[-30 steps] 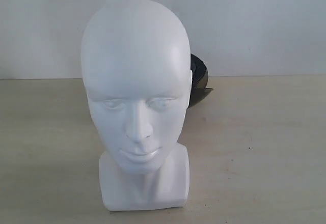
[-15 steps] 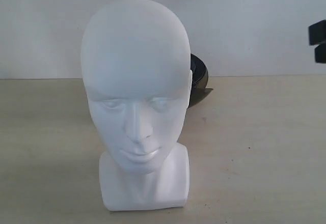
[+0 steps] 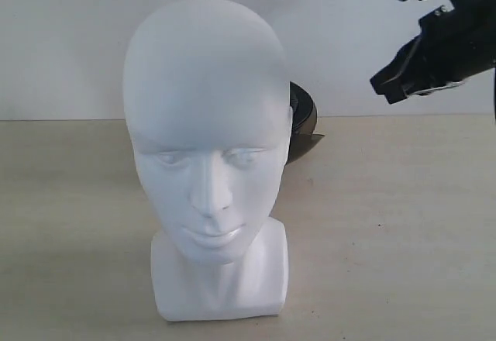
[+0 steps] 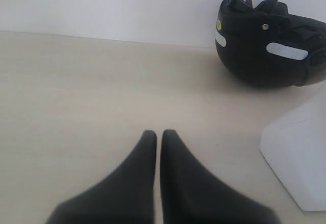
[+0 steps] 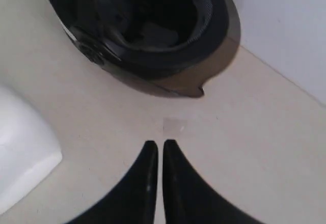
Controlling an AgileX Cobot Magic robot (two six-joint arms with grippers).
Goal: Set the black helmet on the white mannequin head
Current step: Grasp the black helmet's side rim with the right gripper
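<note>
Black helmet (image 3: 304,128) lies on counter (image 3: 403,201) behind white mannequin head (image 3: 208,155), mostly hidden by it in the exterior view, near wall (image 3: 349,31). Right fingers (image 5: 148,158) clenched together, empty, raised over counter; helmet ahead of the tips, not touching, visor (image 5: 219,56) edge nearest. Left fingers (image 4: 147,147) clenched, empty; helmet well apart, beyond the head's base.
</note>
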